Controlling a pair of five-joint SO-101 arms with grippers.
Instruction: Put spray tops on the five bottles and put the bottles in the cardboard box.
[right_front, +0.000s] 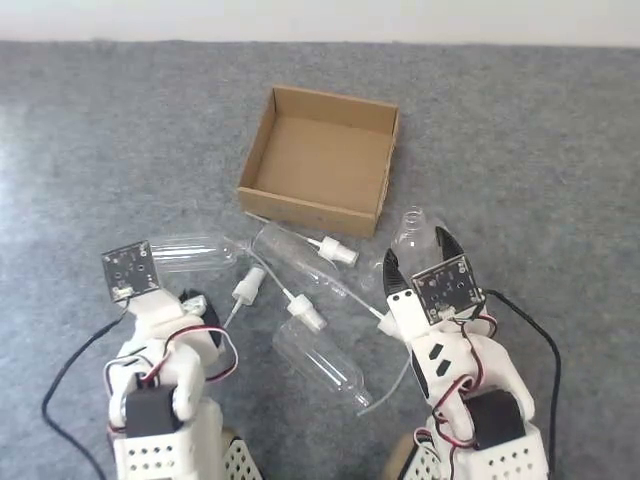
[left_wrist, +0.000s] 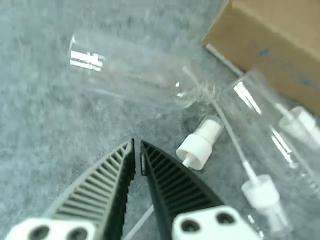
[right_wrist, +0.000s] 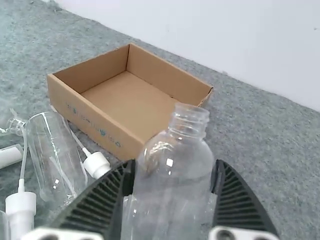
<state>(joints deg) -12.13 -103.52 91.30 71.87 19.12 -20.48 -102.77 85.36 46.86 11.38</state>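
bottle (right_wrist: 175, 150): clear, upright, neck open, just beside the box's near right corner.
right claw (right_front: 418, 252): grasping the bottle around its body.
box (right_front: 310, 208): cardboard, top open, on the grey carpet (right_front: 540, 150) beyond both arms.
left claw (left_wrist: 137, 145): clenched, tips together, over the carpet near a loose spray top (left_wrist: 197, 145).
lying bottle (left_wrist: 135, 75): clear, on its side, just beyond that spray top.

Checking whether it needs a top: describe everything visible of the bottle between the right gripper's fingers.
The bottle is clear plastic, seemingly empty, with rounded shoulders and an open threaded neck, no spray top. It stands roughly upright between the right gripper's black ribbed fingers, which press its sides, just beside the cardboard box's corner.
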